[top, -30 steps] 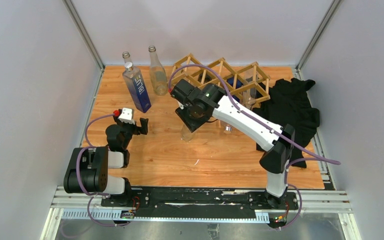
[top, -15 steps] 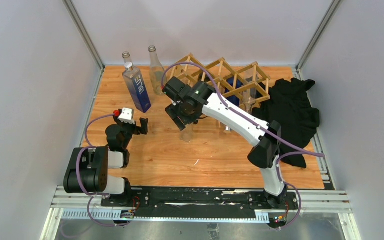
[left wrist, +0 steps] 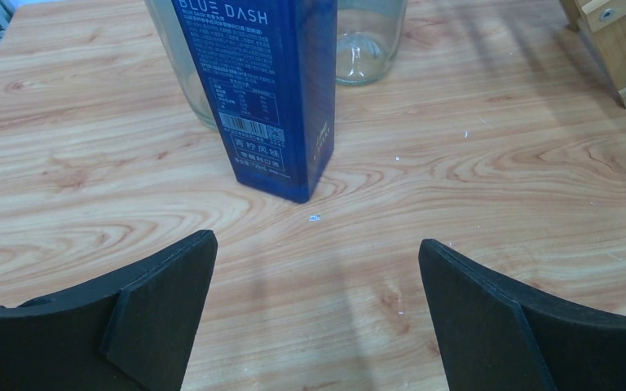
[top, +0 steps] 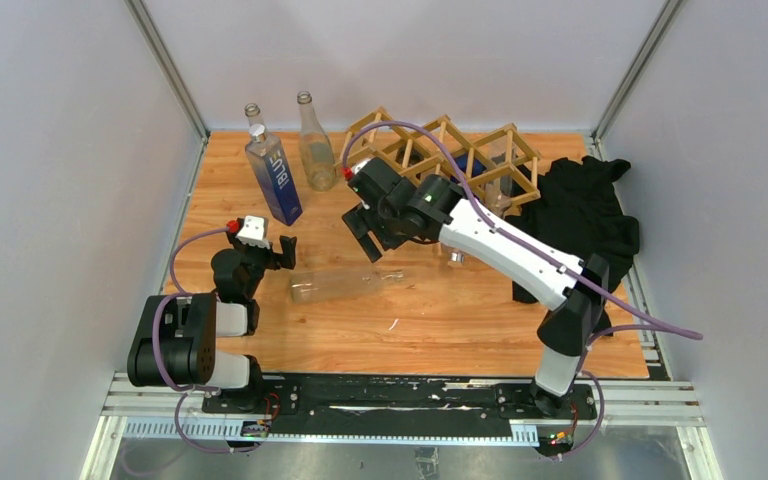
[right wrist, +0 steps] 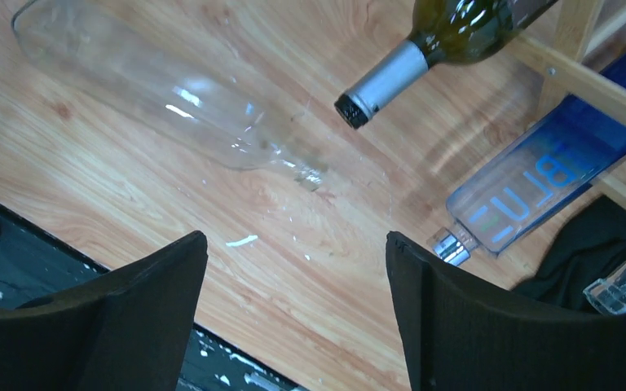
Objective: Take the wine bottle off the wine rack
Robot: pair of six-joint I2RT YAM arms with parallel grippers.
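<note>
A clear glass wine bottle lies on its side on the wooden table, neck pointing right. My right gripper hovers open just above and behind it, holding nothing. The light wooden wine rack stands at the back. A dark green bottle with a silver-capped neck and a flat blue bottle rest in the rack. My left gripper stands open and empty at the left, low over the table.
A tall blue bottle stands at the back left, with two clear bottles behind it. A black cloth lies at the right, beside the rack. The table ends at a black rail near the arm bases.
My right gripper opened and let go of the clear bottle, which went from standing upright to lying on its side. The right arm pulled back toward the rack. The left arm stayed still.
</note>
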